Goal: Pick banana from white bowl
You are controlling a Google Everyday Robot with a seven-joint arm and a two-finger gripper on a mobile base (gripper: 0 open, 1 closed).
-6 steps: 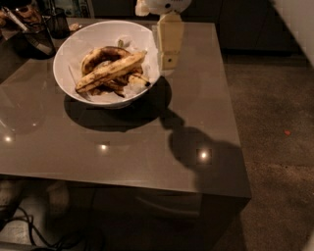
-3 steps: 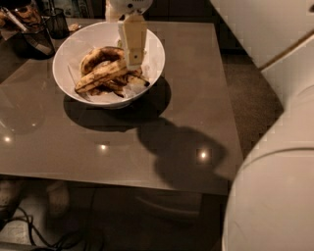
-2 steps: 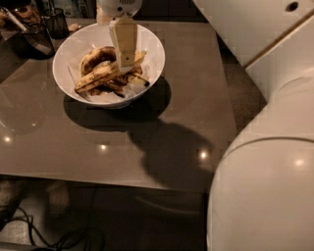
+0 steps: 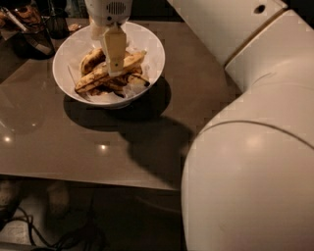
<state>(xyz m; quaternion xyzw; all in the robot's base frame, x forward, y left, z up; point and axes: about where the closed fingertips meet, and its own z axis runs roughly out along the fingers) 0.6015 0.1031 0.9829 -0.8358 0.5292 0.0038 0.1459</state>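
The gripper [image 4: 115, 69] is above the white bowl [image 4: 155, 51], at the upper middle-left of the scene. It hangs from a white wrist housing [image 4: 109, 10] above the bowl's far rim, and its pale flat tip shows against the middle of the banana [image 4: 93, 79]. Tip and fruit are not touching. The gripper is part open, not closed on the banana, and one broad pale slab faces the camera.

The banana is the long one, pale yellow and brown-speckled. It lies slantwise across the bowl, its low end near the left wall and its other end up toward the far right rim. It rests on top of the pile. A darker, more curved banana [image 4: 90, 61] lies just beyond it to the left, and more dark fruit [image 4: 128, 84] is tucked under it on the near right side.

The bowl stands on a grey-brown table [image 4: 59, 147] and throws a heavy shadow to its near right. A dark wire-mesh cup [image 4: 37, 41] sits at the far left edge, apart from the bowl. The robot arm [image 4: 255, 162], big and white, fills the whole right side.
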